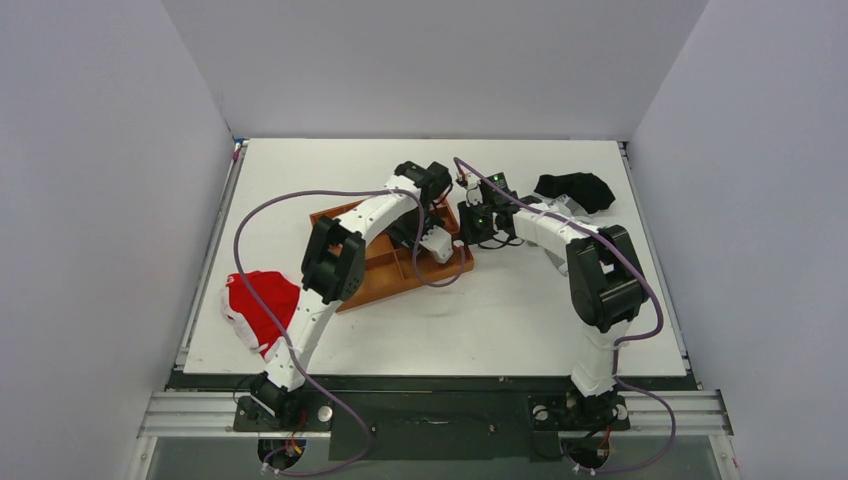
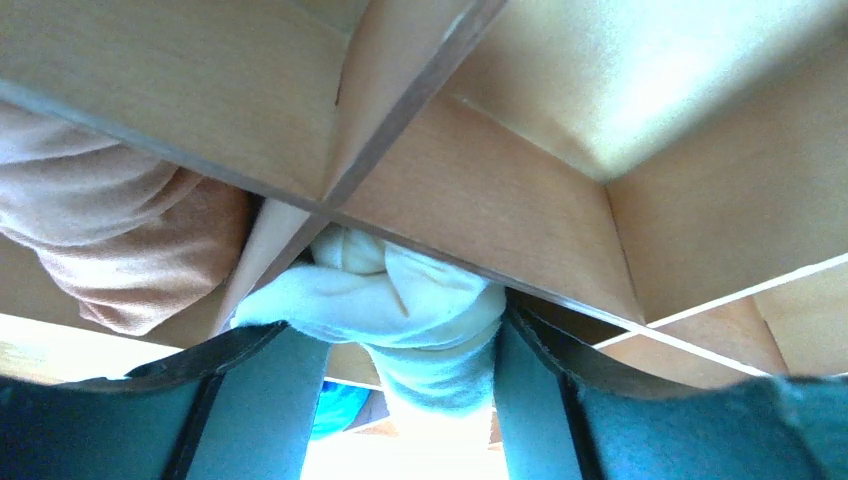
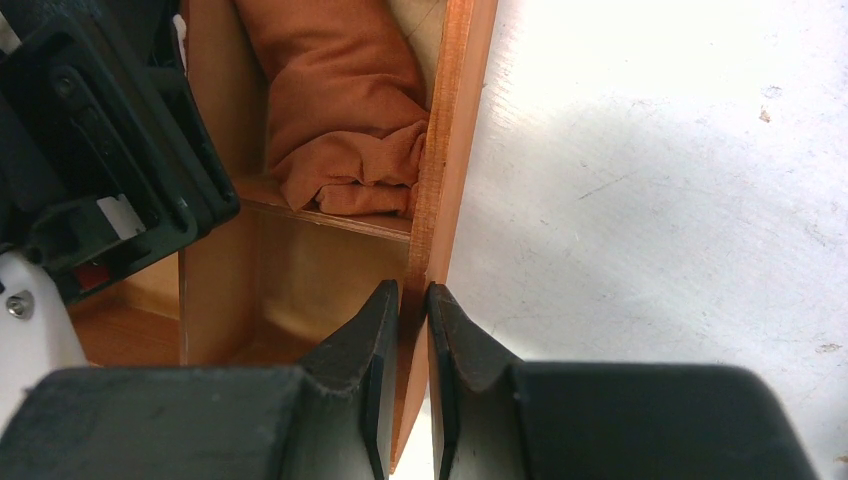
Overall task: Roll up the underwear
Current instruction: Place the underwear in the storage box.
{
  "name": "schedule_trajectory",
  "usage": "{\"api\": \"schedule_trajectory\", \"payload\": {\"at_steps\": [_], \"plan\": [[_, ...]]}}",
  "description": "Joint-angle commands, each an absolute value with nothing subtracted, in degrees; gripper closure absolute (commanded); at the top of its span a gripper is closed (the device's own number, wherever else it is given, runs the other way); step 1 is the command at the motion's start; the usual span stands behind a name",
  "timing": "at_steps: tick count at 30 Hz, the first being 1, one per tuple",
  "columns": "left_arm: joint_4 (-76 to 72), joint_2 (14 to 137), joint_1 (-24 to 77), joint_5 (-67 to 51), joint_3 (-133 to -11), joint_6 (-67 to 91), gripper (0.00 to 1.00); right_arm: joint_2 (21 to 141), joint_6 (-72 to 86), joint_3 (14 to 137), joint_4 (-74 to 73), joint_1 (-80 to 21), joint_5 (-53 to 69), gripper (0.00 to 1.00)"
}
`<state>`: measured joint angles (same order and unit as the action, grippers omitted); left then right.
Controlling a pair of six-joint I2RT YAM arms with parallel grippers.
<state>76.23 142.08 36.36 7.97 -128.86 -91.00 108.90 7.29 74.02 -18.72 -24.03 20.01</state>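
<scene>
The right gripper (image 3: 412,295) clamps the wall of the orange-brown wooden divided tray (image 3: 455,120), likely steadying it, while the left gripper (image 2: 395,322), jaws parted, flanks the rolled cream fabric underwear (image 2: 385,295) inside one compartment.

No writing, label, brand, number or sign can be read in any of the three views.
</scene>
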Motion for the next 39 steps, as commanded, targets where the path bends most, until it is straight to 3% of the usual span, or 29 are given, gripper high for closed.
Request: {"api": "schedule_trajectory", "payload": {"at_steps": [1, 7, 13, 39], "plan": [[78.2, 145.6, 32.6, 5.4, -125.6, -89.2, 0.40, 108.7, 7.0, 74.2, -21.0, -24.3, 22.2, 1.00], [78.7, 144.9, 32.0, 3.0, -127.8, -89.5, 0.39, 108.6, 7.0, 74.1, -20.9, -24.2, 22.4, 1.00], [79.3, 143.7, 31.1, 1.3, -128.2, -89.6, 0.32, 108.8, 7.0, 74.2, -20.9, -24.3, 22.3, 1.00], [81.3, 137.6, 27.0, -7.2, -129.9, -90.8, 0.31, 109.9, 7.1, 74.9, -21.1, -24.4, 22.0, 1.00]]}}
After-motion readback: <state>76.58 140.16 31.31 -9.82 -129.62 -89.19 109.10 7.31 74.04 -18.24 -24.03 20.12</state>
